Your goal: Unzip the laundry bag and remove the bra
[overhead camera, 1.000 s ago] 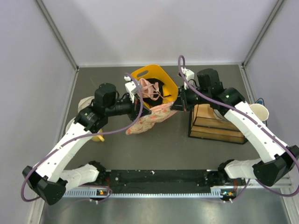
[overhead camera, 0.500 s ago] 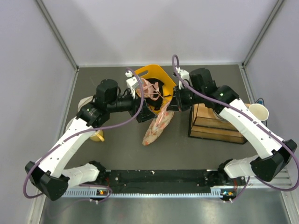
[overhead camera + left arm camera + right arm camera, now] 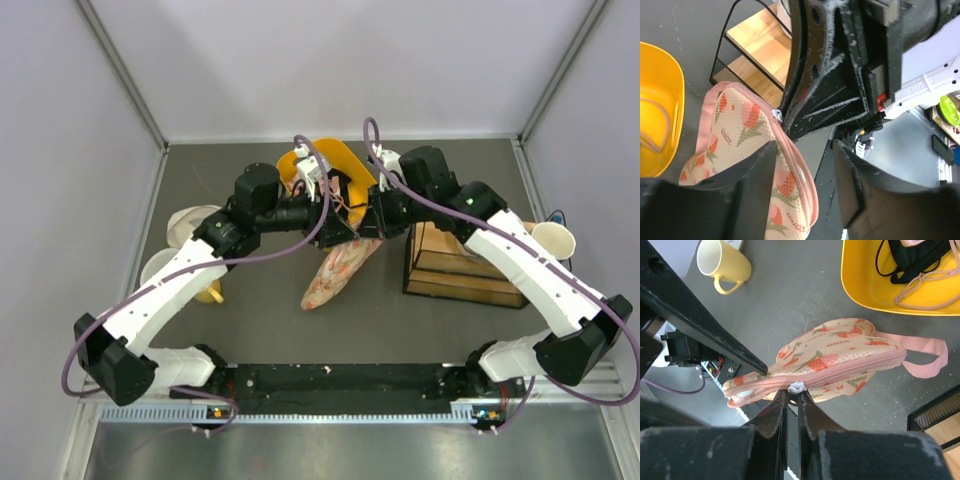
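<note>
The pale pink laundry bag (image 3: 335,270) with orange-red prints hangs in front of the yellow basket, its long end drooping to the table. My right gripper (image 3: 793,392) is shut on the white zip pull (image 3: 796,387) on the bag's pink zip (image 3: 850,371); it shows in the top view (image 3: 368,222). My left gripper (image 3: 805,150) is open, and the bag's zip edge (image 3: 790,165) lies against one finger with a gap to the other; it shows in the top view (image 3: 335,228). The zip gapes slightly at one end (image 3: 740,394). The bra is partly hidden.
The yellow basket (image 3: 345,160) behind the bag holds a pink strappy garment (image 3: 925,282) and a black garment (image 3: 912,255). A wooden wire-framed rack (image 3: 460,262) stands right. A yellow mug (image 3: 208,292) and white bowls (image 3: 188,222) sit left. A paper cup (image 3: 553,238) is far right.
My left gripper has moved right, close to the right gripper, and has opened. The bag went from stretched between the grippers to hanging down from the right gripper.
</note>
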